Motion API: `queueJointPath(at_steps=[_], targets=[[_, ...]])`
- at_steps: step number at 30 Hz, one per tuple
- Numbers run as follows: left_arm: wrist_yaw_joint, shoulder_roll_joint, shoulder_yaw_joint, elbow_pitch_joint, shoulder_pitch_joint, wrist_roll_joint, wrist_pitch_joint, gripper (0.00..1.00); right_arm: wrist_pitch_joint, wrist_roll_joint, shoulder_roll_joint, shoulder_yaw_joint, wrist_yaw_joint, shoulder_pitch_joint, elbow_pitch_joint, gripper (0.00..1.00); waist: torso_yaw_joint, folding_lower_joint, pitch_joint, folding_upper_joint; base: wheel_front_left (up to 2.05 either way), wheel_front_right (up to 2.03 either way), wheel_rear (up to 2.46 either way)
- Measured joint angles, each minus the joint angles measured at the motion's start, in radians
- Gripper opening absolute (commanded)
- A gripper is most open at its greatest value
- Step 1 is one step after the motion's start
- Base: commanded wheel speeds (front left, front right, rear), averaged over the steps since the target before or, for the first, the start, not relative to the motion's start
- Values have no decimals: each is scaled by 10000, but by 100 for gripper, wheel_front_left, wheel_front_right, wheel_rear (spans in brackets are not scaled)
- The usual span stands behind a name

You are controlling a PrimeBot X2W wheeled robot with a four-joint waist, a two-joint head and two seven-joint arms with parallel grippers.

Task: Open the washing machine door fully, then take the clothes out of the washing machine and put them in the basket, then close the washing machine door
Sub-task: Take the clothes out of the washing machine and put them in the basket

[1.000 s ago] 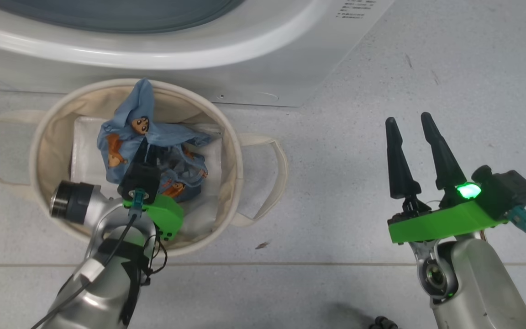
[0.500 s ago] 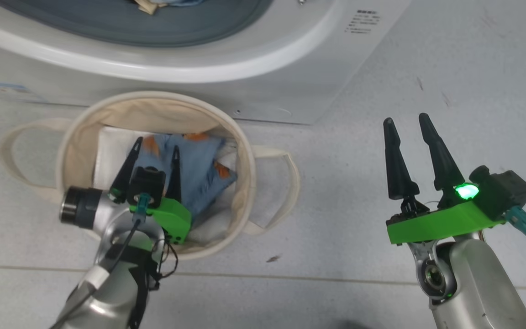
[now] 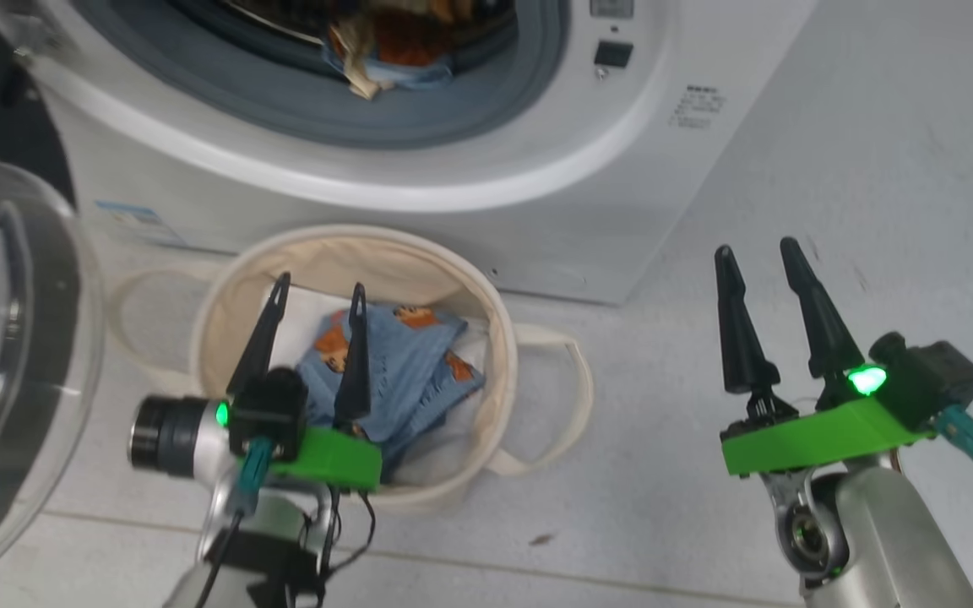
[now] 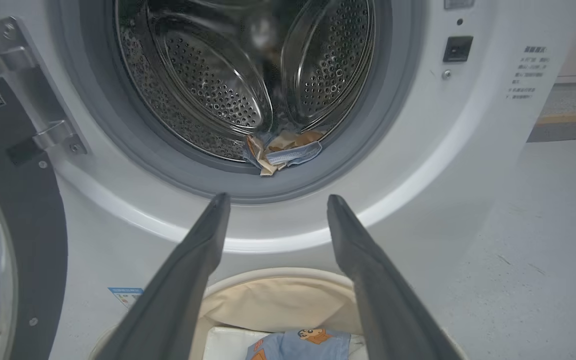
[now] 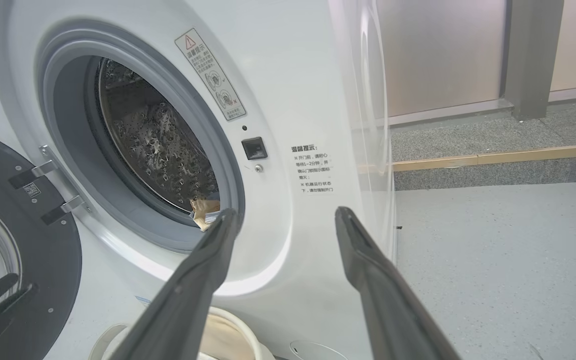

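The washing machine (image 3: 470, 181) stands with its round mouth facing the robot. The door (image 3: 5, 363) is swung out on hinges at the robot's left, its clear bowl bulging towards the camera. It hangs just beside the left arm, so a careless sweep of that arm could knock it or push it part shut.

The basket (image 3: 343, 236) sits on the floor (image 3: 875, 169) right against the machine's front, mouth upward, one loop handle out to each side.

Some of the clothes (image 3: 406, 371) lie low inside it, a flattish blue bundle whose long axis runs slantwise across the basket. More clothes (image 4: 283, 150) lie crumpled at the bottom of the drum and spill onto the grey ring (image 4: 208, 182), their long side lying across the opening. Shutting the door now would likely pinch that fabric in the seal. A shallow pinch there might also take only a fold and drop it short of the basket.

The left tool (image 3: 321, 281) hovers over the basket, fingers wide and empty. The right tool (image 3: 755, 247) is also wide and empty, over bare floor well to the right.
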Motion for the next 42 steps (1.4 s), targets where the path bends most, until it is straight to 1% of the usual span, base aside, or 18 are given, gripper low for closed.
queueJointPath(at_steps=[5,8,12,14,21,23,28,42], targets=[[-4,-4,59,-1202,988,17,2,100,0,-81,0,44,2,409,0,100,239,0,-649,0,0,0,0],[-33,-2,54,-1553,1354,19,2,100,0,-82,0,111,0,616,19,100,316,0,-894,0,0,0,0],[-399,63,-82,-2136,2097,211,2,100,0,-77,0,174,0,984,56,100,462,0,-1408,0,0,0,0],[-458,67,-67,-2313,2320,205,2,100,0,-61,0,174,0,1085,63,100,489,0,-1579,0,0,0,0],[-560,75,-65,-2715,2839,297,2,100,0,109,0,207,0,1381,79,100,433,0,-1917,0,0,0,0],[-637,73,-59,-2715,2919,293,2,100,0,117,0,199,0,1451,111,100,415,0,-1989,0,0,0,0],[-648,71,-36,-2656,3054,366,2,100,0,115,0,201,0,1593,165,100,377,0,-2178,0,0,0,0],[-871,21,42,-2683,3310,380,2,100,0,188,0,232,0,1836,332,100,237,0,-2654,1,0,0,0]])
